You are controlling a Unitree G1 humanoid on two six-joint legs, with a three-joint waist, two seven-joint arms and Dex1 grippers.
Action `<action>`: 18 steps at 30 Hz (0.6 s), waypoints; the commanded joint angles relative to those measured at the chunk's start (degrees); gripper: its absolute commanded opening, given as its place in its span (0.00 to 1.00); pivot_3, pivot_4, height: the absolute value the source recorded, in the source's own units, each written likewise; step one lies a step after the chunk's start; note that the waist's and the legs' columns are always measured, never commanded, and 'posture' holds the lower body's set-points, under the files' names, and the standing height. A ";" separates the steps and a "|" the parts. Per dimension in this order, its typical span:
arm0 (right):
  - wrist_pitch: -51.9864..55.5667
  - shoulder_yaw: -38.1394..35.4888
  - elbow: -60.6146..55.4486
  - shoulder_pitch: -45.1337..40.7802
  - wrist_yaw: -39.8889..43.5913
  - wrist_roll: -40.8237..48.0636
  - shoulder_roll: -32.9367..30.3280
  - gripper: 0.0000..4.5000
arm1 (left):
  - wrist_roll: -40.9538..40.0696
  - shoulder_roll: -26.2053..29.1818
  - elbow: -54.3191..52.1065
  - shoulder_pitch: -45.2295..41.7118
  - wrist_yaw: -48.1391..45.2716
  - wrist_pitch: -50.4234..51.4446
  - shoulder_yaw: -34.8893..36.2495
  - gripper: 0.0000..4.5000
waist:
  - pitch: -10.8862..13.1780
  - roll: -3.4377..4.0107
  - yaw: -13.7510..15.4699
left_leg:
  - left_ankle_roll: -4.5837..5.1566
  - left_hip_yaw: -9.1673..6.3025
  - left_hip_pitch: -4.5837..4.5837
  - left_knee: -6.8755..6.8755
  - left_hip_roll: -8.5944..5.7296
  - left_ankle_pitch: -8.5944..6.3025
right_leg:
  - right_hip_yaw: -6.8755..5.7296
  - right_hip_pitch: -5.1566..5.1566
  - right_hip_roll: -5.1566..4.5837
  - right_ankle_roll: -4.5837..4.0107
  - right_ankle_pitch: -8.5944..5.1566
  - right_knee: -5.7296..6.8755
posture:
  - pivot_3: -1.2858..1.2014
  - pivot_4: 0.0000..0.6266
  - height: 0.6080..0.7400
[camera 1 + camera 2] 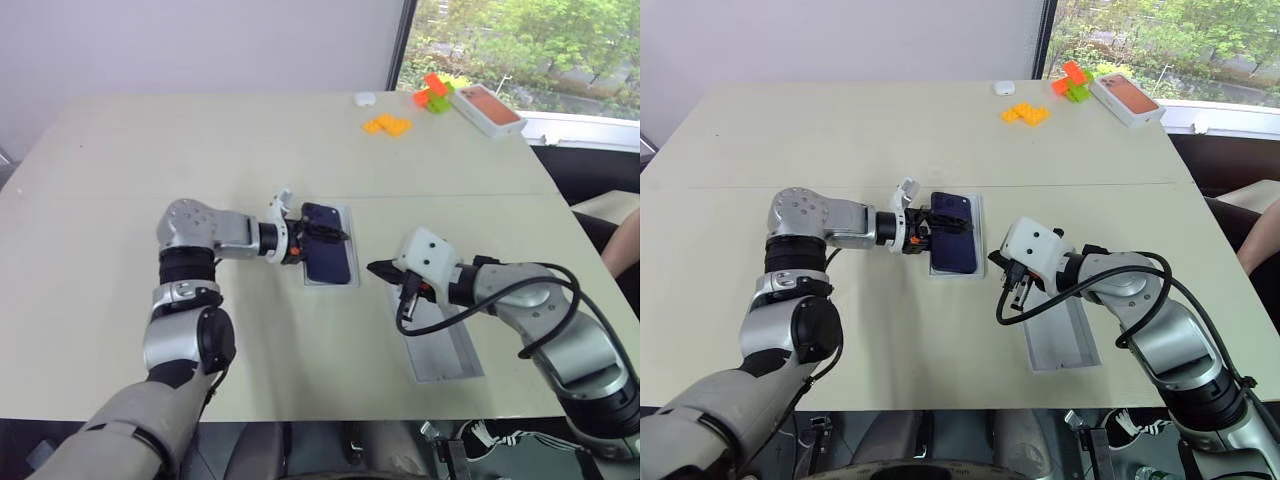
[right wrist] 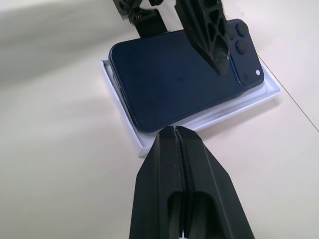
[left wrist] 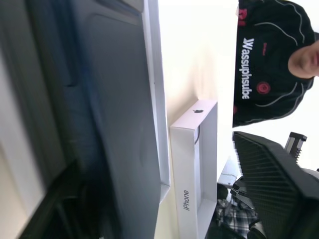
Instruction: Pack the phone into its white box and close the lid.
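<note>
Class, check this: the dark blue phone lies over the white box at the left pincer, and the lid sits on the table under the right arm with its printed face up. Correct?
One thing is wrong. The lid lies hollow side up, plain white inside, as the right eye view shows. The rest stands: the phone lies over the white box at the left pincer, and the lid sits under the right arm.

Your left gripper [image 1: 940, 230] sits over the phone [image 1: 954, 246], which lies in the white box [image 1: 978, 240]. At about four o'clock from it, your right gripper [image 1: 996, 262] hovers above the lid [image 1: 1065, 345].
</note>
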 commanded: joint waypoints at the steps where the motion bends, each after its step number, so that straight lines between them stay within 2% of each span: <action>1: -0.31 -0.39 -1.55 -0.55 -0.05 0.44 -0.45 0.00 | -4.22 2.38 -3.89 -1.20 -0.53 0.46 0.32 0.82 | 0.00 0.00 0.00 | -0.01 0.00 0.00 0.00 0.01 0.01 | 0.00 -0.01 0.00 0.00 0.00 0.02 | 0.52 0.24 1.00; 9: -0.66 0.09 -1.09 -0.77 0.01 0.45 -0.03 0.00 | -12.91 7.03 -10.94 2.28 0.10 0.46 -6.30 0.82 | 0.00 0.00 0.16 | -0.01 -0.01 -0.02 0.00 0.00 0.00 | 0.01 -0.02 -0.03 0.00 0.00 0.00 | 0.52 0.24 1.00; 18: -0.92 0.69 -0.64 -1.33 -0.12 0.42 0.30 0.00 | -13.49 4.55 -9.64 3.75 3.65 0.46 -7.68 0.82 | 0.00 0.00 0.17 | 0.00 -0.01 -0.02 0.03 -0.02 0.01 | 0.01 -0.01 -0.03 0.00 0.00 0.02 | 0.52 0.24 1.00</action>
